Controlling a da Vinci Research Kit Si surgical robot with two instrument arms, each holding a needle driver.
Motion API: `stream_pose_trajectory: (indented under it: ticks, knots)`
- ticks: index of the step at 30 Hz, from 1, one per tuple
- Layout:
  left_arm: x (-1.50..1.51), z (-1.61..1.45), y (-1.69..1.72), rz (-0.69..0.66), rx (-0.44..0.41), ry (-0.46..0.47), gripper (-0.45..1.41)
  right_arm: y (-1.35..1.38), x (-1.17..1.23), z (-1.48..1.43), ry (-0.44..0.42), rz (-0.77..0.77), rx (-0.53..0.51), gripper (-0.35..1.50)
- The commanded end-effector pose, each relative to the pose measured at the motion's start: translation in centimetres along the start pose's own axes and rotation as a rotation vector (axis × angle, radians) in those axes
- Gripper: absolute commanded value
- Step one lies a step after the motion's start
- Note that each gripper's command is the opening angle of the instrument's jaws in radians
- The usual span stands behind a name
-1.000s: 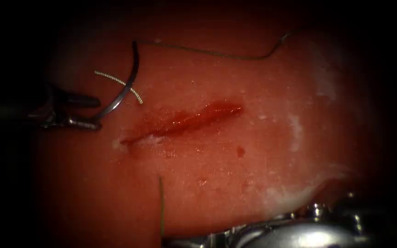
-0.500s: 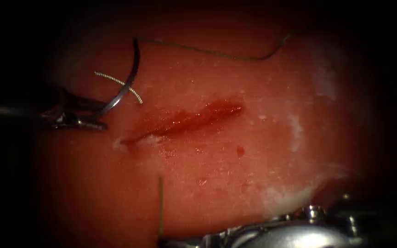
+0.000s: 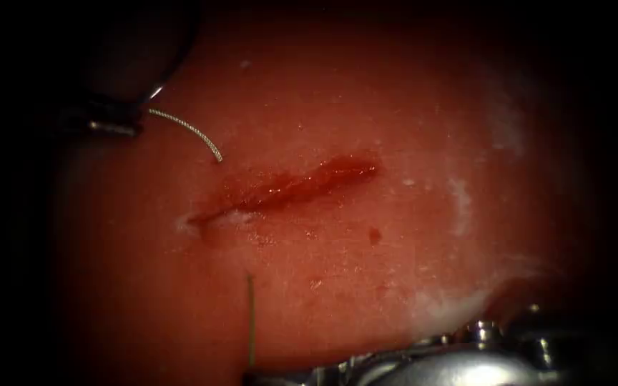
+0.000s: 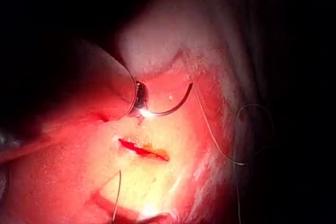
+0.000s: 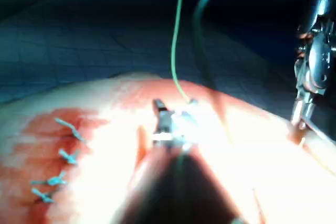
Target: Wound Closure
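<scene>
The curved needle point(image 4: 167, 106) is clear of the tissue point(image 3: 366, 271), held near one end, apparently, left of the open red cut point(image 3: 284, 189). Dark thread point(image 4: 215, 140) trails from its free end across the tissue.

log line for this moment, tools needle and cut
left tool: holds needle near one end | needle: off tissue, left of cut | right tool: thread at jaws
</scene>
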Motion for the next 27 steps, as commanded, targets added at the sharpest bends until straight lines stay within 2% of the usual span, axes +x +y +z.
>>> stream_pose_trajectory:
  ticks: [1,2,4,9,11,13,15,16,19,22,27]
  knots:
    - [-0.02,0.10,-0.04,-0.001,-0.001,-0.001,-0.35,-0.01,-0.01,0.07,0.003,-0.001,0.001,1.28]
    - [-0.02,0.12,-0.11,0.007,0.004,0.001,-0.30,-0.01,-0.01,0.07,0.003,-0.001,0.001,1.28]
    - [-0.01,0.13,-0.30,0.019,0.007,0.004,-0.35,-0.01,0.00,0.08,0.003,-0.001,0.001,1.28]
    - [-0.10,0.21,-0.50,0.048,0.025,-0.028,-0.35,-0.01,-0.01,0.08,0.003,-0.002,0.003,1.28]
    - [-0.14,0.24,-0.57,0.054,0.024,-0.029,-0.22,-0.01,-0.01,0.08,0.003,-0.002,0.003,1.28]
    - [-0.16,0.27,-0.64,0.065,0.027,-0.028,-0.19,-0.02,0.00,0.08,0.003,-0.002,0.003,1.28]
    - [-0.17,0.31,-0.72,0.086,0.031,-0.028,0.09,-0.02,0.00,0.09,0.003,-0.002,0.003,1.28]
    - [-0.17,0.33,-0.75,0.088,0.031,-0.028,0.29,-0.02,0.00,0.09,0.003,-0.002,0.003,1.28]
    - [-0.14,0.39,-0.87,0.097,0.046,-0.024,0.60,-0.02,0.00,0.09,0.003,-0.002,0.003,1.28]
    - [-0.08,0.36,-0.89,0.091,0.093,-0.006,0.68,-0.02,0.00,0.09,0.003,-0.002,0.003,1.28]
    - [0.11,0.22,-0.81,0.049,0.100,0.090,0.73,-0.02,-0.01,0.09,0.003,-0.002,0.003,1.28]
